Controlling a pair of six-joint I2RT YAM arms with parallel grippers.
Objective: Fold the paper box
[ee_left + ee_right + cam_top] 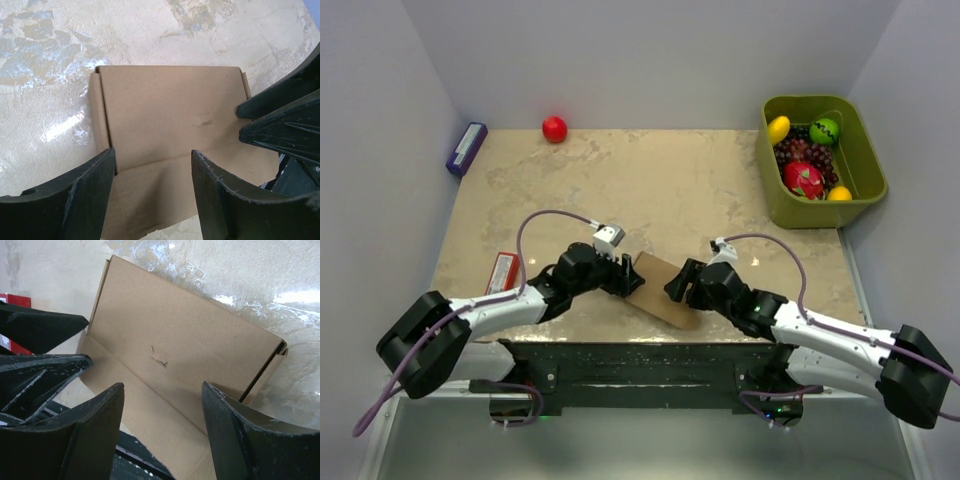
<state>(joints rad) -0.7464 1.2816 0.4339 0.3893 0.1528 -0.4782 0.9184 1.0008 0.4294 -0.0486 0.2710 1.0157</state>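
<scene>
The paper box point(661, 293) is a flat brown cardboard sheet with a crease and side flaps, lying near the table's front edge. My left gripper point(629, 279) is at its left end and my right gripper point(677, 286) at its right end, facing each other. In the left wrist view the paper box point(165, 105) lies under my left gripper point(152, 152), which is open, its jaws straddling the near flap. In the right wrist view the right gripper point(163, 385) is open over the paper box point(190, 335) at its crease. Neither gripper holds anything.
A green bin point(865, 172) with toy fruit stands at the back right. A red ball point(554, 128) and a small purple box point(466, 148) lie at the back left. A flat red box point(503, 272) lies just behind the left arm. The table's front edge point(650, 340) runs just in front of the cardboard.
</scene>
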